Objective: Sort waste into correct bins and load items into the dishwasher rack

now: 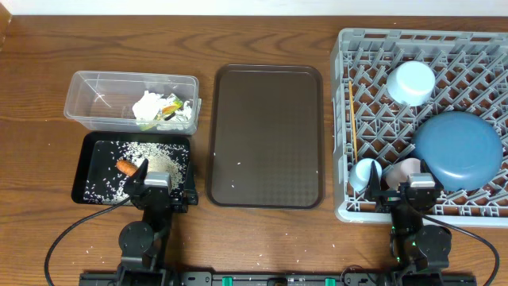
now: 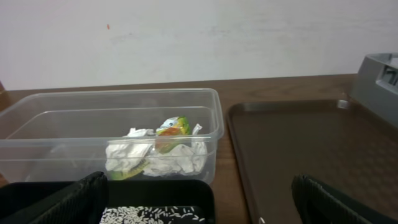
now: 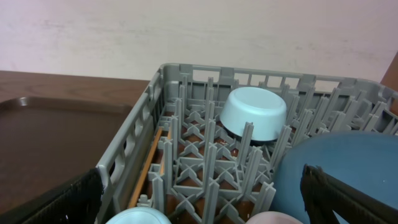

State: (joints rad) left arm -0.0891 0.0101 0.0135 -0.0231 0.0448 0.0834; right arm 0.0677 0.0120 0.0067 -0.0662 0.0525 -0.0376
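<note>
Overhead: tissue (image 1: 148, 108) and wrapper (image 1: 171, 104) in box (image 1: 95, 97); carrot (image 1: 125, 167) and rice (image 1: 159, 156) in black tray (image 1: 90, 163); plate (image 1: 459, 149), bowl (image 1: 413, 82), blue cup (image 1: 366, 172), pink cup (image 1: 406, 169) and chopsticks (image 1: 350, 111) in rack (image 1: 343, 48). I judge sorting done, bar stray grains (image 1: 239, 164) on brown tray (image 1: 266, 119). Left wrist: left claw (image 2: 196, 186) released, empty, facing box. Right wrist: right claw (image 3: 199, 177) released, at rack's near edge. Next I'd park both arms.

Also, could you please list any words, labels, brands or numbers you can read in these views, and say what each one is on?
No text can be read in any view.
The yellow-green wrapper in the clear box: coloured print, too blurred to read.
The grey rack, the brown serving tray and the black tray: no markings visible.
</note>
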